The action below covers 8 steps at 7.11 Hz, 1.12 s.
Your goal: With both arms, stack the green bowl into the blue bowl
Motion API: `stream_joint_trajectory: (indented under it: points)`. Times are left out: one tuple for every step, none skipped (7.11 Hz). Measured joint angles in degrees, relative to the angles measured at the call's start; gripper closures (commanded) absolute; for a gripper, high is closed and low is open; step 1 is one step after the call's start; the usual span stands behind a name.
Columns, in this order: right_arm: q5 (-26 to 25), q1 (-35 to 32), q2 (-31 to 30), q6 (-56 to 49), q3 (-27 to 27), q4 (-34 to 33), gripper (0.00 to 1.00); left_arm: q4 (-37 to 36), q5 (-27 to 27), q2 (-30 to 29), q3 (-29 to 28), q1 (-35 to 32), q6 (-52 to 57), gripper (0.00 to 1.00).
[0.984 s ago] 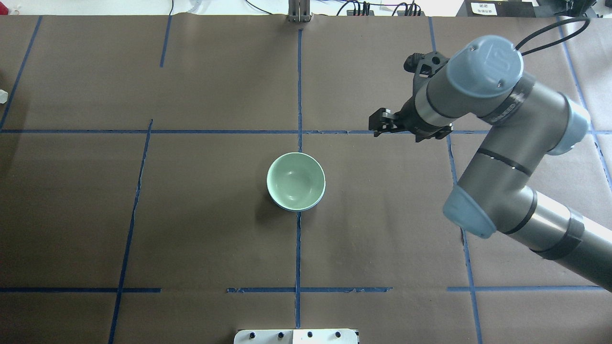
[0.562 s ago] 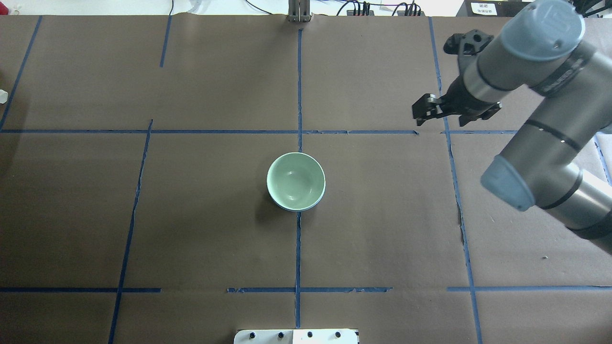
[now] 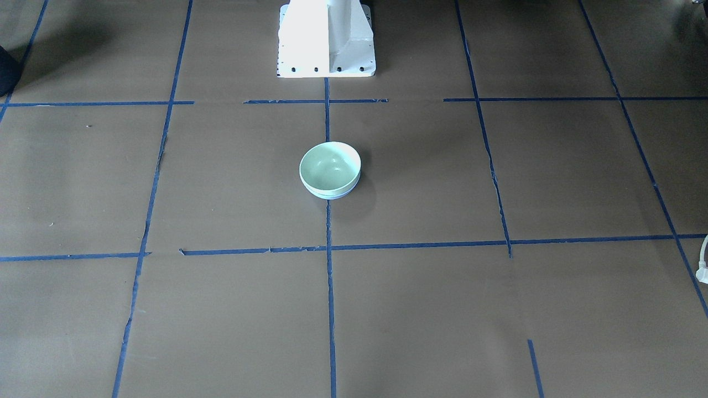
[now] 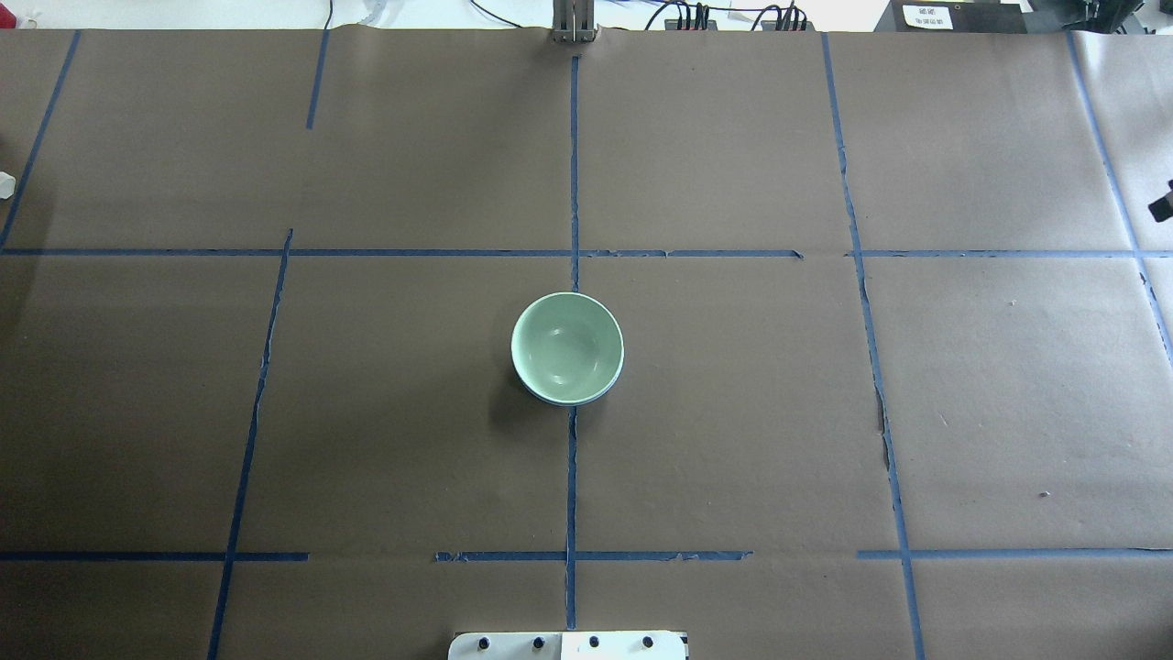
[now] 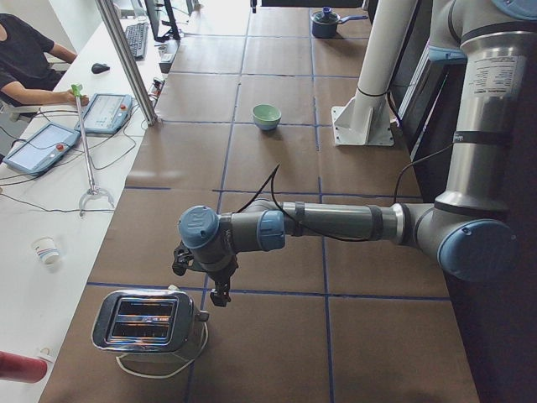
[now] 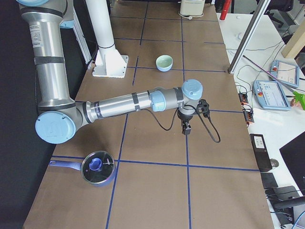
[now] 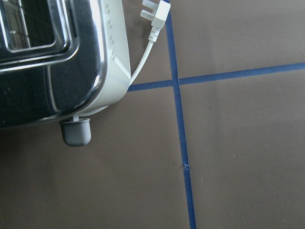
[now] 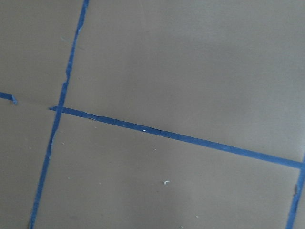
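The green bowl (image 4: 566, 346) sits nested inside the blue bowl (image 4: 561, 401) at the table's middle; only the blue bowl's thin rim shows under it. The stack also shows in the front-facing view (image 3: 329, 166). Both arms are far from it. My left gripper (image 5: 221, 294) hangs over the table's left end beside a toaster; it is open. My right gripper (image 6: 186, 129) hangs over the table's right end, and only a black sliver of it (image 4: 1164, 200) shows at the overhead view's edge; it is open. Neither holds anything that I can see.
A chrome toaster (image 5: 151, 323) stands at the table's left end, with its plug (image 7: 155, 16) on the paper. A blue pot with a glass lid (image 6: 97, 167) stands at the right end. The white pedestal (image 3: 326, 38) is at the robot side. An operator (image 5: 21, 50) sits beyond the table.
My right arm has swung right and almost out of the overhead view. The stacked bowls have not moved.
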<state>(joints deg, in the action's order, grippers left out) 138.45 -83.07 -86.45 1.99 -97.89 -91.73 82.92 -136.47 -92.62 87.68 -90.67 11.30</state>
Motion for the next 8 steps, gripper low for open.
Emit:
stream_joint_trajectory:
  points:
    - [0.46, -2.03, -1.81, -0.87, 0.78, 0.18, 0.00, 0.39, -0.42, 0.70, -0.16, -0.14, 0.00, 0.00]
    - [0.47, -3.03, -2.77, -1.39, 1.42, 0.32, 0.00, 0.52, -0.57, 1.37, -0.08, -0.17, -0.09, 0.00]
    - [0.23, -3.52, -3.25, -1.49, 2.06, 0.35, 0.00, 0.61, -0.61, 1.98, 0.10, -0.20, -0.20, 0.00]
    - [0.20, -4.52, -3.68, -1.47, 3.19, 0.36, 0.00, 0.69, -0.61, 2.38, 0.25, -0.20, -0.22, 0.00]
    - [0.37, -6.01, -4.32, -1.95, 4.73, 0.41, 0.00, 0.76, -0.58, 2.51, 0.28, -0.20, -0.23, 0.00]
    - [0.43, -7.36, -5.26, -3.78, 5.90, 0.52, 0.00, 0.81, -0.56, 2.55, 0.32, -0.21, -0.21, 0.00]
    - [0.45, -8.67, -6.14, -6.74, 7.13, 0.70, 0.00, 0.83, -0.55, 2.59, 0.36, -0.21, -0.17, 0.00]
    - [0.46, -9.51, -6.72, -8.52, 8.28, 1.23, 0.00, 0.84, -0.55, 2.64, 0.36, -0.21, -0.11, 0.00]
